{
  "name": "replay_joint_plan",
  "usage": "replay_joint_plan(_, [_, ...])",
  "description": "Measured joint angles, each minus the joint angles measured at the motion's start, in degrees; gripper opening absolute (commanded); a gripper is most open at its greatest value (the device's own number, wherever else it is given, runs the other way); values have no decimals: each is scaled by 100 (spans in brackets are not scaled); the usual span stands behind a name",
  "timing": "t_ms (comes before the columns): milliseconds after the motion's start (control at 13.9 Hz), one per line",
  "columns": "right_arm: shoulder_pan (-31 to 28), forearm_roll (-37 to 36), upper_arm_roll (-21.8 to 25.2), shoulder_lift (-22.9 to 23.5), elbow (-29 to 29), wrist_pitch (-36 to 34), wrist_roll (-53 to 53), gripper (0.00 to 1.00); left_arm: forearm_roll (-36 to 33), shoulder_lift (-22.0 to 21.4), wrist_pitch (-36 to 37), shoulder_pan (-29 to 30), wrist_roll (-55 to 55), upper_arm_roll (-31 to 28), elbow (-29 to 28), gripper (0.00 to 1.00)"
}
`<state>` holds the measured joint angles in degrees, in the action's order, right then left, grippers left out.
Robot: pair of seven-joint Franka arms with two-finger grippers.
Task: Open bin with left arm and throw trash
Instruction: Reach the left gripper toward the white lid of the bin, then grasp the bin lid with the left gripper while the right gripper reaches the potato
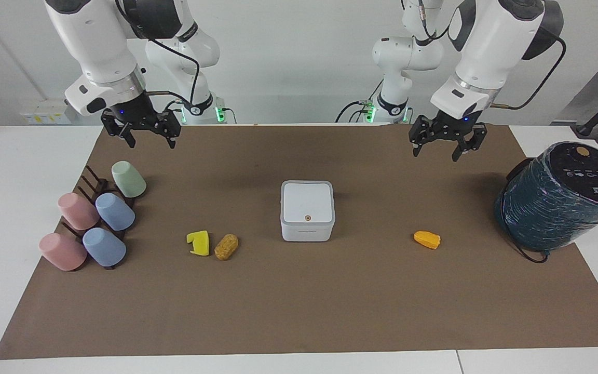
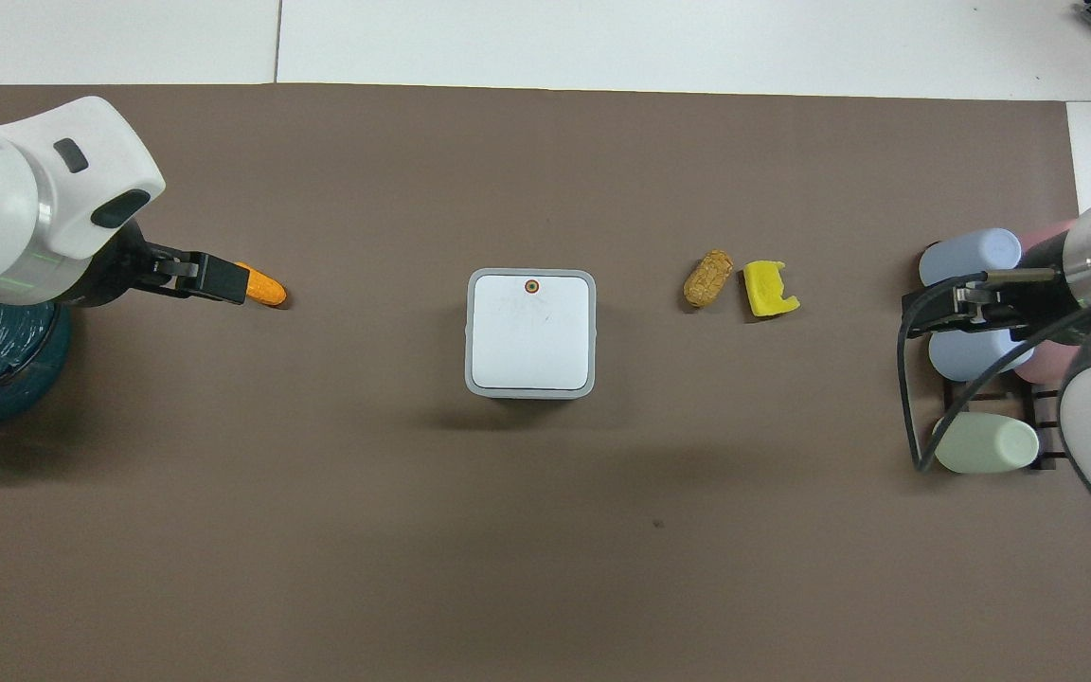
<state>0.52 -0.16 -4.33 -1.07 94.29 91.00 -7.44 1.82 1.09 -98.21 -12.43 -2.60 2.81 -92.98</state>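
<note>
Looking light and rigid, the small white square plastic bin (image 1: 307, 210) should open by its hinged lid's front edge; both the left tool (image 1: 443, 145) and the waiting right tool (image 1: 140, 133) hang wide, empty.

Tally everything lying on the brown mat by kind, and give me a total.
Cups on the rack: 5 (2 pink, 2 blue, 1 green)
Trash pieces: 3, the yellow wedge, brown nugget, orange wedge
White bin: 1
Teal wrapped cylinder: 1
Total: 10, or 11 with the rack
</note>
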Motion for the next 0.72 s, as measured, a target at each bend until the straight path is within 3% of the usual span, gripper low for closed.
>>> replay_joint_plan(72, [0, 0, 0, 0, 0, 0, 0, 100, 0, -2, -66, -152, -247, 3, -43, 19])
replay_joint_plan(144, [0, 0, 0, 0, 0, 0, 0, 100, 1, -5, -215, -314, -536, 8, -128, 13])
replay_joint_plan(359, [-1, 0, 1, 0, 0, 0, 0, 100, 50, 0, -981, -870, -1391, 33, -552, 6])
replay_joint_plan(718, [-23, 0, 11, 0, 0, 0, 0, 100, 400, 254, -2350, -1530, -2359, 47, -1038, 4])
